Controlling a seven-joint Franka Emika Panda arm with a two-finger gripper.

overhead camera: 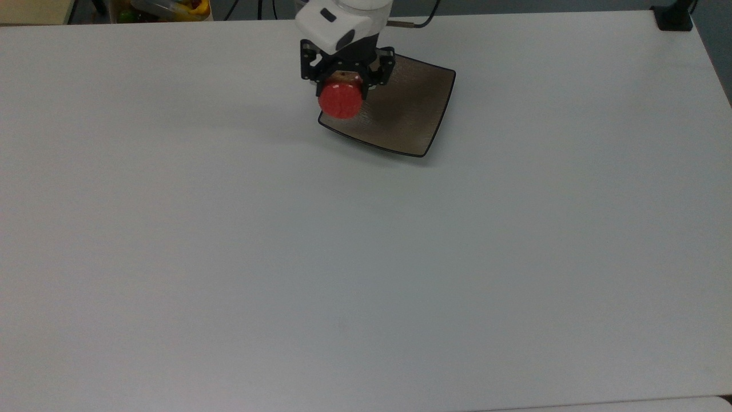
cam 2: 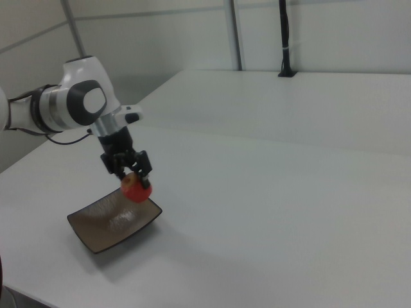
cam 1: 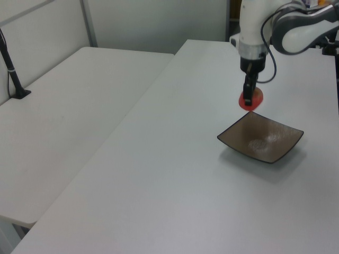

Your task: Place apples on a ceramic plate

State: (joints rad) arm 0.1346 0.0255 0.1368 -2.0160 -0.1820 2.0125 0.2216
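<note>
White surface (overhead camera: 366,257), mostly bare. Gripper (overhead camera: 345,86) pinches red apple (overhead camera: 341,101) between its black fingers, holding it in the air over the edge of the square brown-grey ceramic plate (overhead camera: 409,117) at the top view's left. Plate sits flat on the surface below the apple.

White table (overhead camera: 366,257) bearing ceramic plate (overhead camera: 412,114)

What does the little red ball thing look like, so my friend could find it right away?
Start at the big white table and find the square brown plate with a thin black rim. Above the plate's edge, the robot's black claw holds a small round red apple in the air. It is the only red, round thing there.
</note>
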